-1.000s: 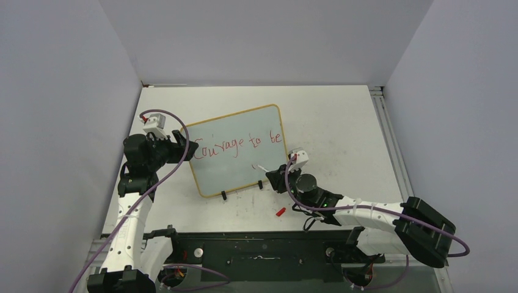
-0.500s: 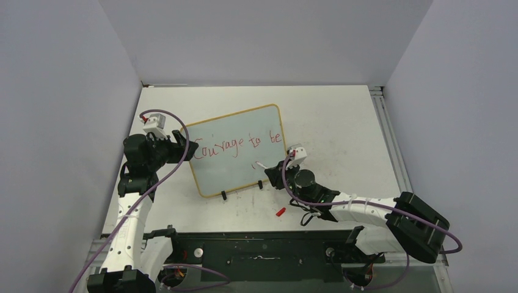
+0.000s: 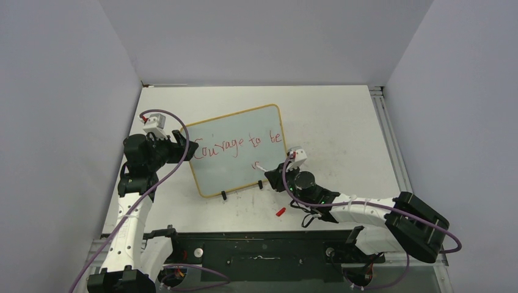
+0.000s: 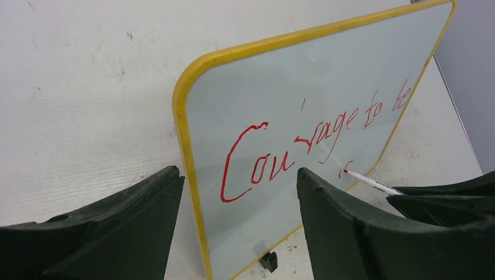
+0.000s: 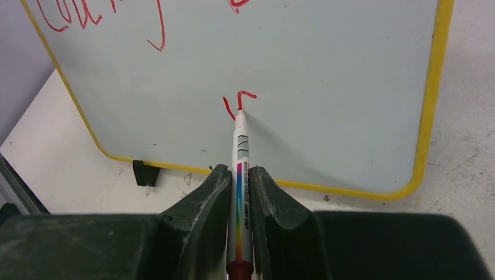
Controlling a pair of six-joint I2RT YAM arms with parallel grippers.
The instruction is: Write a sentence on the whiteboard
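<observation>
While it stands on clip feet mid-surface (image 3: 342,122), the whiteboard (image 3: 227,174) carries the sentence (image 3: 239,144), so far "Courage to be", with a marker (image 5: 241,153) tip pressed to its face just below. Right claw (image 5: 239,172) pinches the marker tight, the right arm stretched low across from the right. Left claw (image 4: 238,175) stands wide, fingers either side of the board's left edge. Since a second ago the right arm has drawn in toward the board and fresh red strokes (image 5: 238,100) show; the left arm has not moved. A red cap (image 3: 280,212) lies near the feet.
</observation>
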